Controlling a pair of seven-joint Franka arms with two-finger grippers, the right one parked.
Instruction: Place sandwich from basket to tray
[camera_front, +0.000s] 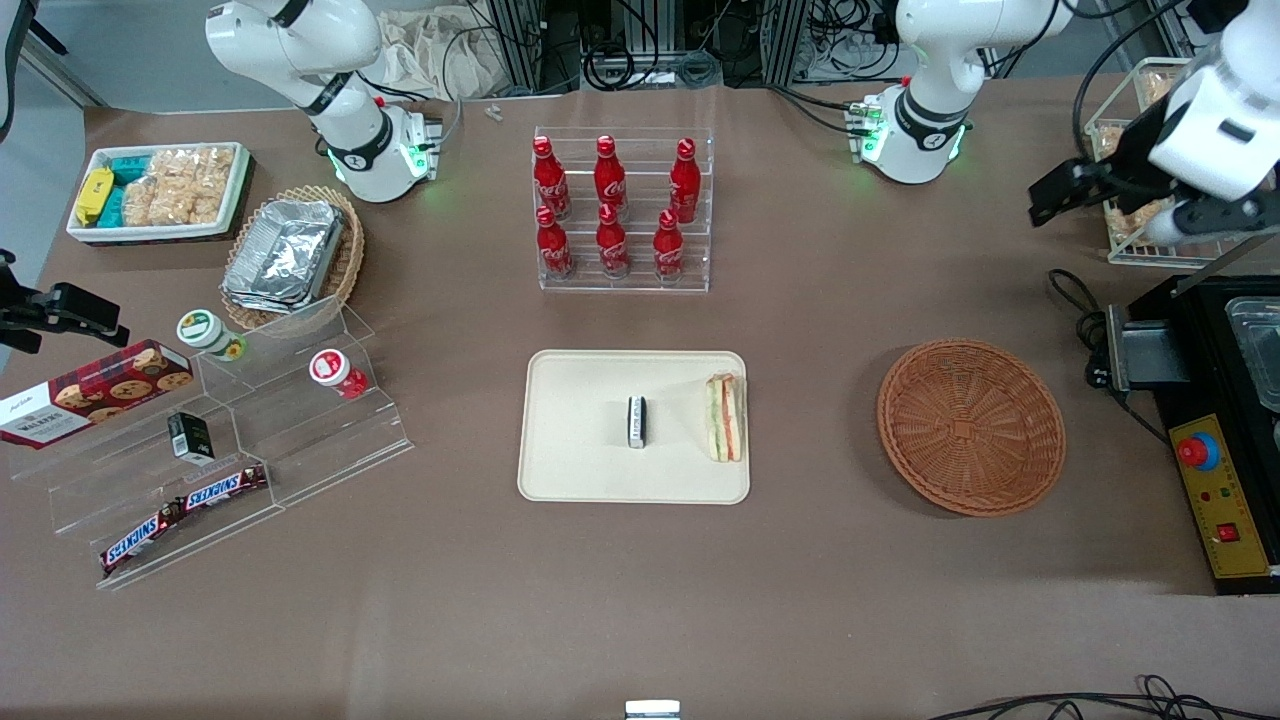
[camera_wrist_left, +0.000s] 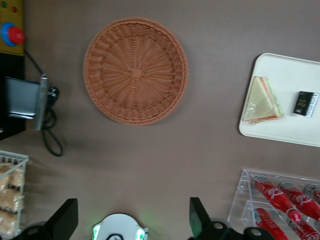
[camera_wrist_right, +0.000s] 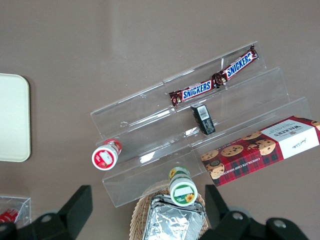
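The sandwich (camera_front: 724, 417) lies on the tray (camera_front: 580, 470), at the tray's edge nearest the basket (camera_front: 970, 427), with a small black-and-white block (camera_front: 637, 421) beside it near the tray's middle. The basket sits at the right of the front view, toward the working arm's end of the table, well apart from the tray and with nothing in it. The gripper (camera_front: 1052, 203) hangs high at the upper right of the front view, above the table and away from the basket, and its fingers (camera_wrist_left: 198, 216) are spread wide with nothing between them. A clear rack holds 6 red bottles (camera_front: 610, 208) at the upper middle of the front view, farther from the camera than the tray.
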